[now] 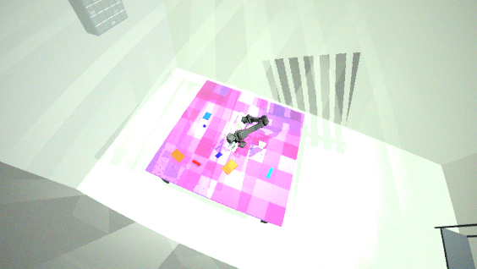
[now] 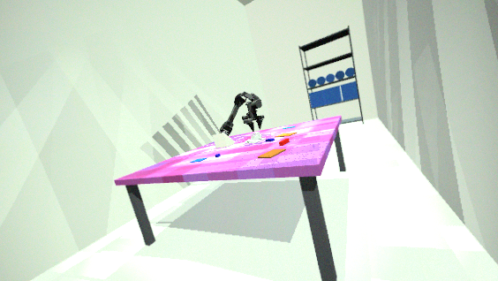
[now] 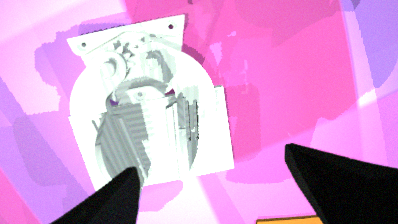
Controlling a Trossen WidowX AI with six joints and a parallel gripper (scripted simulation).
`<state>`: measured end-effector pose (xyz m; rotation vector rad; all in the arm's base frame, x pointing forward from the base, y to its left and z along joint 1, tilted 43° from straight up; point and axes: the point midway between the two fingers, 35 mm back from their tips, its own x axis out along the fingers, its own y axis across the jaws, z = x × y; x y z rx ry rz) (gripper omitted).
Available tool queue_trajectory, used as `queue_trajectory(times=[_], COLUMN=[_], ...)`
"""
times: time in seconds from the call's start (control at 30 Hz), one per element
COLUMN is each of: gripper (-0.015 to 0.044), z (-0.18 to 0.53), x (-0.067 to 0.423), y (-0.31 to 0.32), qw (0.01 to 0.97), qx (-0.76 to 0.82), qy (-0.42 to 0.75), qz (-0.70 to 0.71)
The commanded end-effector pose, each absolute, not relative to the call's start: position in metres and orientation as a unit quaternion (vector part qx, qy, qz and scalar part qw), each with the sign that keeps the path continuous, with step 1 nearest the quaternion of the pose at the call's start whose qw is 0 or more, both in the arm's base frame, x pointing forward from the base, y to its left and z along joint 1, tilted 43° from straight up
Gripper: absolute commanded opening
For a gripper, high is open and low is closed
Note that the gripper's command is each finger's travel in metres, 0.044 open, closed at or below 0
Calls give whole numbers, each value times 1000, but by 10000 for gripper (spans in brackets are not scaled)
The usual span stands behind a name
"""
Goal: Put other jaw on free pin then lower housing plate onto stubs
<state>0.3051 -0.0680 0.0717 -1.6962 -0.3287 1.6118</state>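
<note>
The white gear assembly point(image 1: 229, 147) point(image 2: 256, 138) point(image 3: 209, 167) lies on the table below my gripper point(image 2: 256, 128) point(image 3: 213, 164). The gripper is open and empty, its tips above the assembly's lower right side. In the wrist view a pale ribbed jaw point(image 3: 131, 132) lies lengthwise on the round base, beside a second pale bar point(image 3: 170, 142). Gear teeth point(image 3: 131, 50) show near the top. A flange with two holes point(image 3: 171, 37) projects at the top. Glare and shadow hide whether the teeth mesh and whether both jaws are on pins. I cannot identify the housing plate with certainty.
A pale block point(image 2: 222, 140) stands near the arm's base. Orange tiles point(image 1: 229, 167) point(image 1: 178, 156), a red bar point(image 1: 196, 162) point(image 2: 283, 141), a dark blue block point(image 1: 218, 155) point(image 2: 270, 140), a cyan bar point(image 1: 270, 172) and a blue tile point(image 1: 206, 116) point(image 2: 199, 160) lie around.
</note>
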Motion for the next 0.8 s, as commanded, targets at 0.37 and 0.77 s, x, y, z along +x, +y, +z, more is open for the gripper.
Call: queue_trajectory(times=[0.37,0.77], gripper=[440,440], z=[102,124], x=[305,301], y=[-38,-15], qw=[222,90], qx=[-730,-757], qy=[-254,-349], qz=[594,545])
